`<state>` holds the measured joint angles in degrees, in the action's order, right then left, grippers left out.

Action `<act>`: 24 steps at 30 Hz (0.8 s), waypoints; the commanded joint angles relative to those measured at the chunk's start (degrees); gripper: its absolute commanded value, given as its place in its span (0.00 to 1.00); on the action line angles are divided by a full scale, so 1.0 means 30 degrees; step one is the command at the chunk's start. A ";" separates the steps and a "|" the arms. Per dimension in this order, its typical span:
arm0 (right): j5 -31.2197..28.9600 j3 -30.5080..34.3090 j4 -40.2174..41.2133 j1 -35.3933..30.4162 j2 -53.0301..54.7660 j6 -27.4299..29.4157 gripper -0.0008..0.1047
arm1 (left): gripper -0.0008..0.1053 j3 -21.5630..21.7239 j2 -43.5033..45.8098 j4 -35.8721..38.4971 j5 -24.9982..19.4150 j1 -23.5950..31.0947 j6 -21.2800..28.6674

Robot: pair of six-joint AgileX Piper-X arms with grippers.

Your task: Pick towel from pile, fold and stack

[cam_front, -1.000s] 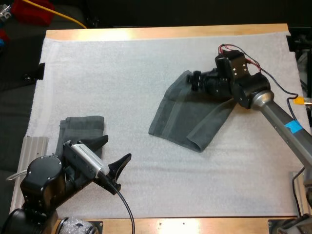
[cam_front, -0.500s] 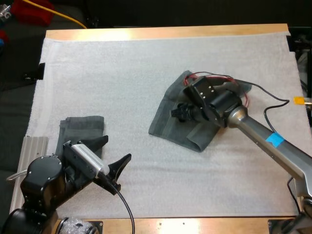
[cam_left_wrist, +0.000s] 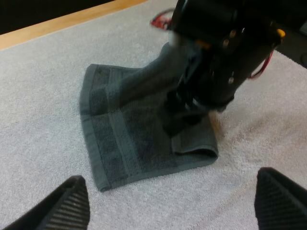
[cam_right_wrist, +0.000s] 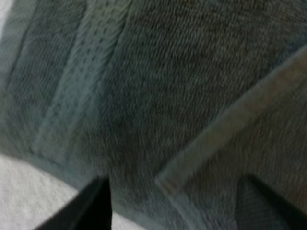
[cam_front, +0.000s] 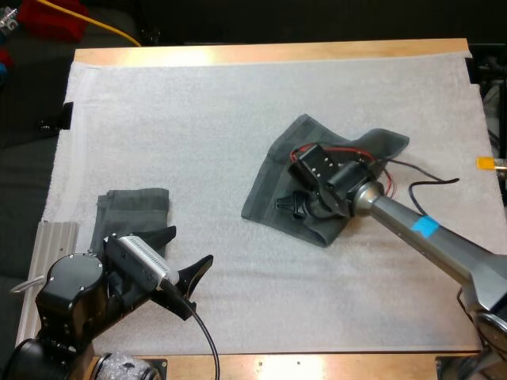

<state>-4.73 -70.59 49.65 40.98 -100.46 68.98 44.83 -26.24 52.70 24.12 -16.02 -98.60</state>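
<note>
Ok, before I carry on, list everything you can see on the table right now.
partly folded towel: one, dark grey-green, middle-right of the mat, under the right gripper
folded towel: one, dark grey-green, near-left of the mat, by the left gripper
mat: one, white, covering the table
table: one, wooden, edge showing past the mat
left gripper: one, black, over the mat's near-left, jaws apart, holding nothing
right gripper: one, black, low over the partly folded towel, jaws apart
</note>
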 commanded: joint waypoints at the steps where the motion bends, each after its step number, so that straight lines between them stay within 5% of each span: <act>1: 0.0184 0.0018 0.0168 0.0112 -0.0255 -0.0089 0.52 | 0.66 0.0112 -0.0057 0.0045 0.0028 -0.0088 -0.0172; 19: 0.0201 0.0017 0.0163 0.0117 -0.2600 -0.0385 0.51 | 0.66 0.0112 -0.0057 0.0045 0.0028 -0.0088 -0.0172; 24: 0.0060 0.0017 0.0163 0.0117 -0.2771 -0.0385 0.29 | 0.66 0.0112 -0.0057 0.0045 0.0028 -0.0088 -0.0172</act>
<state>-4.79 -70.45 50.02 41.28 -107.91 68.15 44.83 -26.24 52.70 24.22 -16.02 -98.60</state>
